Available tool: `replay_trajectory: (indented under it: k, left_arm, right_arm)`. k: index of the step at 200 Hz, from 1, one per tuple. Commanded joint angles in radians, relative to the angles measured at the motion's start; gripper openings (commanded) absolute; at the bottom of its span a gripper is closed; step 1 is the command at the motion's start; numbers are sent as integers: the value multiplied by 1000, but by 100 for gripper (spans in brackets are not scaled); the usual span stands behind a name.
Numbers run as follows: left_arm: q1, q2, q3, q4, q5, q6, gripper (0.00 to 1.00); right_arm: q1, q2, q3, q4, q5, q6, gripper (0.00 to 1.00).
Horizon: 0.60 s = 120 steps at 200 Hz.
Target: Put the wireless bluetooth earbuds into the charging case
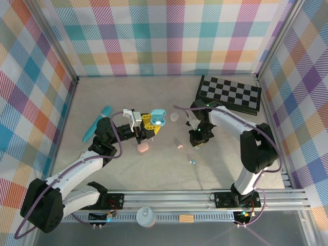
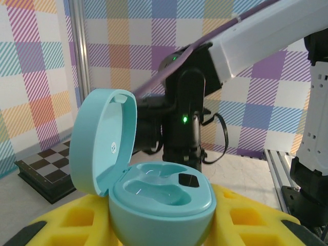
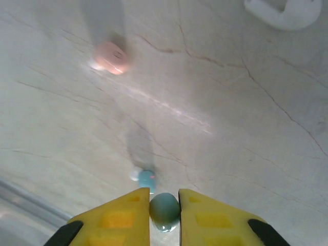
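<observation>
My left gripper (image 1: pixel 149 124) is shut on the open teal charging case (image 2: pixel 162 197), gripped between the yellow fingers (image 2: pixel 254 219). Its lid (image 2: pixel 101 139) stands up at the left and both wells look empty. The case (image 1: pixel 158 118) is left of table centre. My right gripper (image 3: pixel 164 211) is shut on a light blue earbud (image 3: pixel 164 207), just above the table. A second light blue earbud (image 3: pixel 146 178) lies right ahead of the fingertips, and a pink earbud (image 3: pixel 110 57) lies farther off. From above, the right gripper (image 1: pixel 197 139) hangs near the pink earbud (image 1: pixel 180 147) and blue earbud (image 1: pixel 192 160).
A pink case (image 1: pixel 143 148) lies below the left gripper, a whitish case (image 1: pixel 174 117) beside the teal one. A long teal tube (image 1: pixel 97 123) lies at the left, a checkerboard (image 1: pixel 230 94) at the back right. Plaid walls enclose the table.
</observation>
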Motion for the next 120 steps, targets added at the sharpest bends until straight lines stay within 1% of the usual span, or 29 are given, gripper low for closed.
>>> replay_trajectory:
  k: [1, 31, 52, 74, 95, 120]
  left_arm:
    - [11, 0, 9, 22, 12, -5, 32]
    - [11, 9, 8, 28, 12, 1, 33]
    - [11, 16, 5, 38, 12, -1, 33]
    - [11, 23, 2, 49, 14, -4, 33]
    - [12, 38, -3, 75, 13, -12, 33]
    - [12, 67, 3, 101, 20, -24, 33]
  right_arm:
    - [-56, -77, 5, 48, -215, 36, 17]
    - [-153, -158, -13, 109, -445, 90, 16]
    - [-187, -190, -23, 151, -574, 121, 16]
    - [-222, -216, -52, 241, -719, 208, 16]
    - [-238, -234, -63, 287, -778, 251, 16]
    - [-239, -255, -63, 292, -795, 262, 16]
